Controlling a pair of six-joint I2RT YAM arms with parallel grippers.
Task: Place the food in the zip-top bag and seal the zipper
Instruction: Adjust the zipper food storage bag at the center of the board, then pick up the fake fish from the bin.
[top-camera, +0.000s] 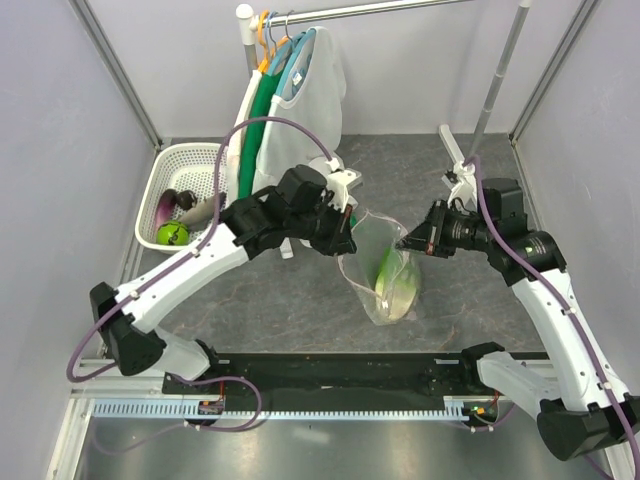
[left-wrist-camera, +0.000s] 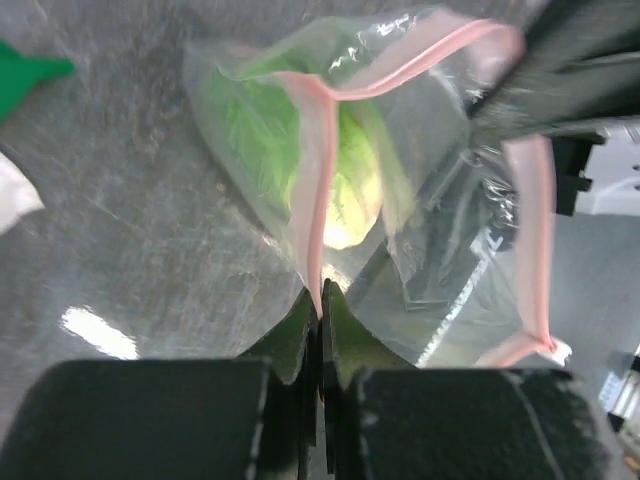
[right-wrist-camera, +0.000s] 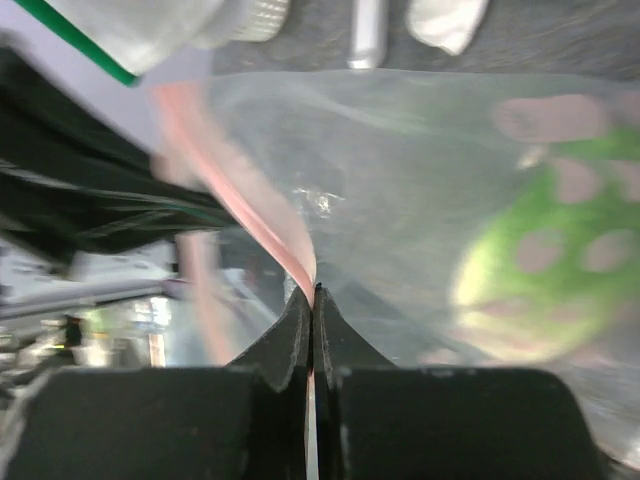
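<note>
The clear zip-top bag (top-camera: 385, 275) hangs between my two grippers at mid table, mouth up and held open. The green lettuce head (top-camera: 388, 272) lies inside it and shows in the left wrist view (left-wrist-camera: 335, 175) and the right wrist view (right-wrist-camera: 540, 270). My left gripper (top-camera: 345, 235) is shut on the pink zipper strip (left-wrist-camera: 312, 190) at the bag's left side. My right gripper (top-camera: 405, 243) is shut on the zipper strip (right-wrist-camera: 262, 225) at the right side. The purple eggplant (top-camera: 163, 207), the small green fruit (top-camera: 172, 234) and the pale oblong vegetable (top-camera: 203, 207) lie in the white basket (top-camera: 190, 155).
The white basket stands at the far left of the table. A rack at the back holds a white mesh garment (top-camera: 310, 70) and green fabric (top-camera: 262, 115) on hangers, just behind my left arm. A metal pole (top-camera: 497, 75) stands at the back right.
</note>
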